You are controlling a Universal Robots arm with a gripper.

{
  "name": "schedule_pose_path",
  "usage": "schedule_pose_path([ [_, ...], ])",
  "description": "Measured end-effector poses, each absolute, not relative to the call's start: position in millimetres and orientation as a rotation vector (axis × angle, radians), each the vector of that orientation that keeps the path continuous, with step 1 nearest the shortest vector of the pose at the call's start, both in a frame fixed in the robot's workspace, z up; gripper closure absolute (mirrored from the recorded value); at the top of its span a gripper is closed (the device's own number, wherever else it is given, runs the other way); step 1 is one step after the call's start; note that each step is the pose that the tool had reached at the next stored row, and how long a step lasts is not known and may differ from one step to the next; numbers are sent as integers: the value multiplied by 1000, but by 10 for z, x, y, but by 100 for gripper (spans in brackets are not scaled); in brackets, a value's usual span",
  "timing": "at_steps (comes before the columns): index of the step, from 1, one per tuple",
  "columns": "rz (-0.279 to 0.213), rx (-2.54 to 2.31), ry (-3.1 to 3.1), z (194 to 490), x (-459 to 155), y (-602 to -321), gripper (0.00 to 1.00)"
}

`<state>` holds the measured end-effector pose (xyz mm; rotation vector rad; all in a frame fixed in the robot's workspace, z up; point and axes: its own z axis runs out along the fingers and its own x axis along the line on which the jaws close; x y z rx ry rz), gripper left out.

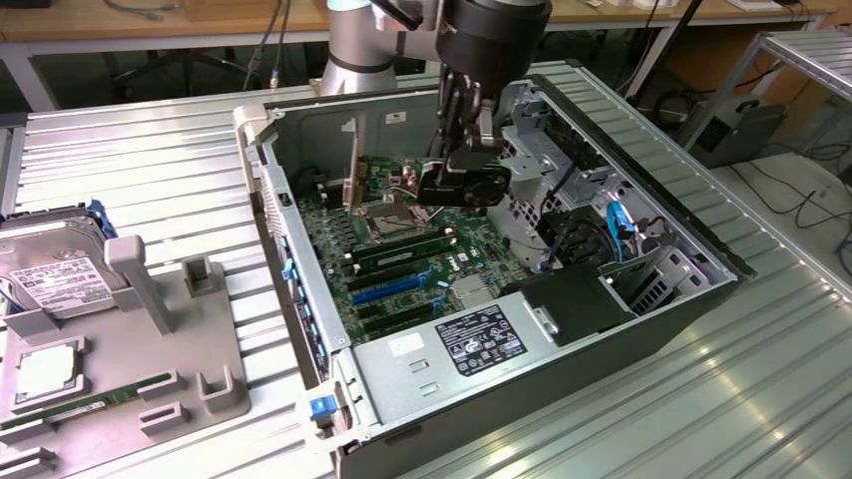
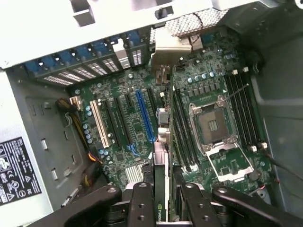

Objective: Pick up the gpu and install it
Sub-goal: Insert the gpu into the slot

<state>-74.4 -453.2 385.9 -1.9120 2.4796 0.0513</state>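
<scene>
Over the motherboard inside the open case, the gripper has its jaws clamped on the gpu, held edge-down and seemingly not yet seated in a slot, so pickup is done and installation remains.

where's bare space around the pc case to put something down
Bare ribbed table on the exterior view's right of the computer case, and another patch at that view's upper left, between case and grey fixture. Crowded: the motherboard, where the gripper holds the gpu, and the cabled drive bays.
</scene>
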Motion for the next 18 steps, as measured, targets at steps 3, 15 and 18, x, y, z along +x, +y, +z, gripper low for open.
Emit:
schedule_pose_path([
  [3, 52, -1984, 2423, 3845, -743, -4532, 74],
  [15, 56, -2134, 2292, 3703, -862, -4627, 74],
  [18, 56, -2134, 2292, 3643, -946, -4704, 74],
])
